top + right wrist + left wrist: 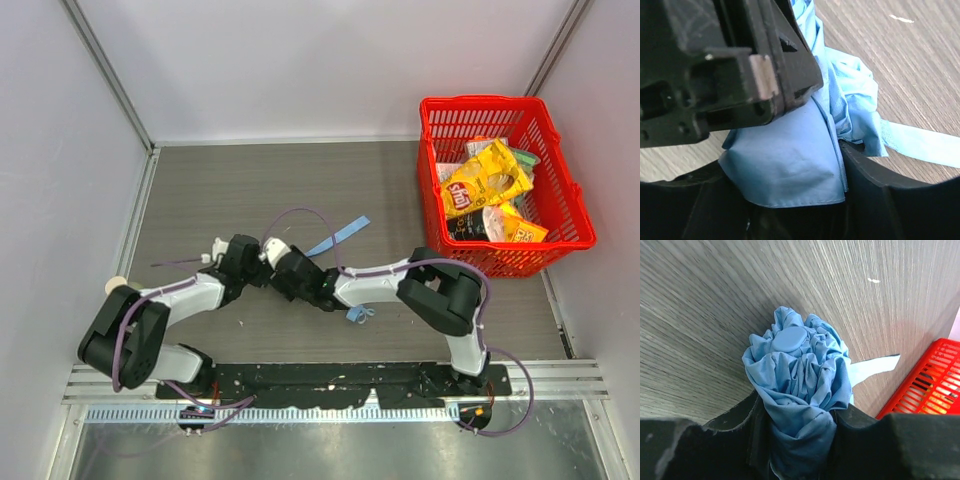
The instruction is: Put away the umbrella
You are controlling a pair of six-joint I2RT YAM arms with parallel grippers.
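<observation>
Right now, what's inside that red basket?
The basket holds snack packets: a yellow crisp bag on top, a green packet and a dark packet beside it. Anything beneath them is hidden.

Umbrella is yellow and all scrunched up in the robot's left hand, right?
No, it is not yellow. The umbrella is light blue. It is scrunched up in the left end effector, as the left wrist view shows.

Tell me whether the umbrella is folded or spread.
Folded: the umbrella fabric is bunched around its round cap, clamped in the left gripper; its strap lies loose.
</observation>
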